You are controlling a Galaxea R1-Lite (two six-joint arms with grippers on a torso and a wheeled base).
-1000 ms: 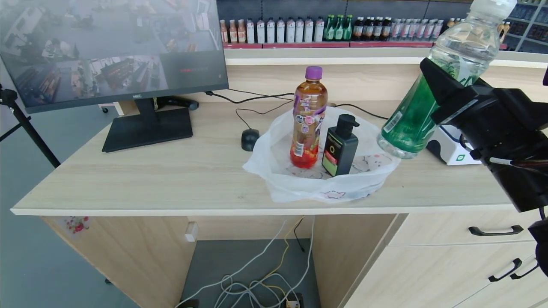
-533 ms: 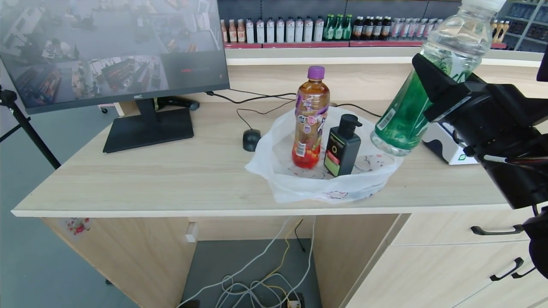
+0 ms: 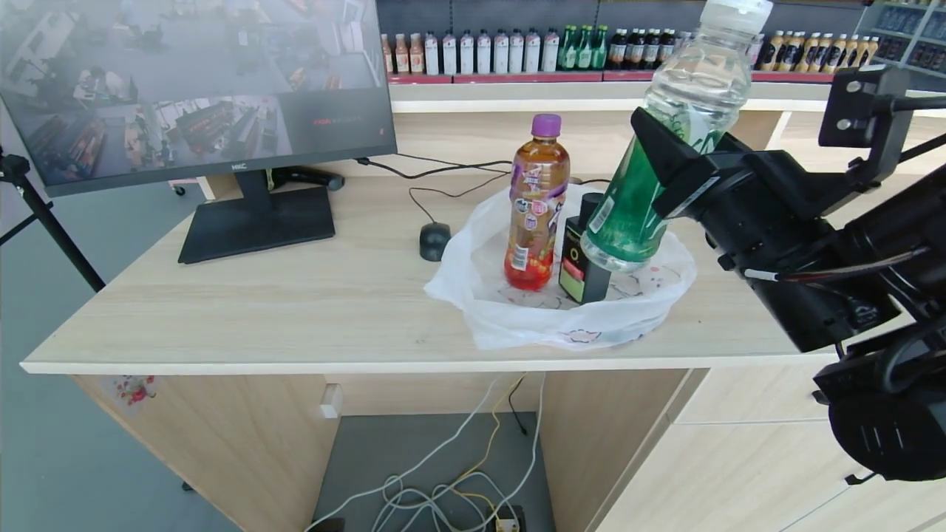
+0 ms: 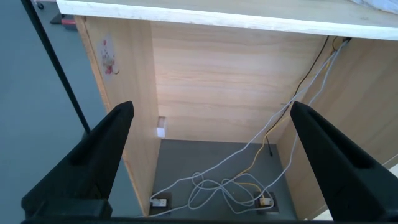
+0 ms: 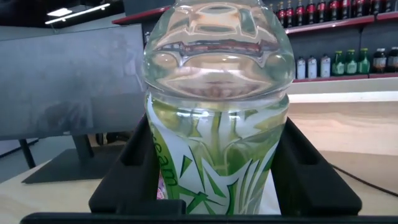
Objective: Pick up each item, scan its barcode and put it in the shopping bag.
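My right gripper (image 3: pixel 669 159) is shut on a clear water bottle with a green label (image 3: pixel 643 199), held tilted in the air above the white shopping bag (image 3: pixel 517 325). In the right wrist view the water bottle (image 5: pixel 217 124) sits squeezed between both black fingers (image 5: pixel 134 165). Inside the bag stand an orange drink bottle with a purple cap (image 3: pixel 536 203) and a black pump bottle (image 3: pixel 580 270), the latter partly hidden behind the held bottle. My left gripper (image 4: pixel 208 168) is open in front of the desk's front edge, with nothing between its fingers.
A monitor (image 3: pixel 192 81) stands at the desk's back left, a black mouse (image 3: pixel 433 240) left of the bag. Cables (image 4: pixel 230 186) lie on the floor under the desk (image 3: pixel 295 295). Shelves of bottles (image 3: pixel 532 52) line the back wall.
My right arm carried the water bottle to the left, from beside the bag's right rim to above the bag, in front of the pump bottle. The white scanner is now hidden behind the arm.
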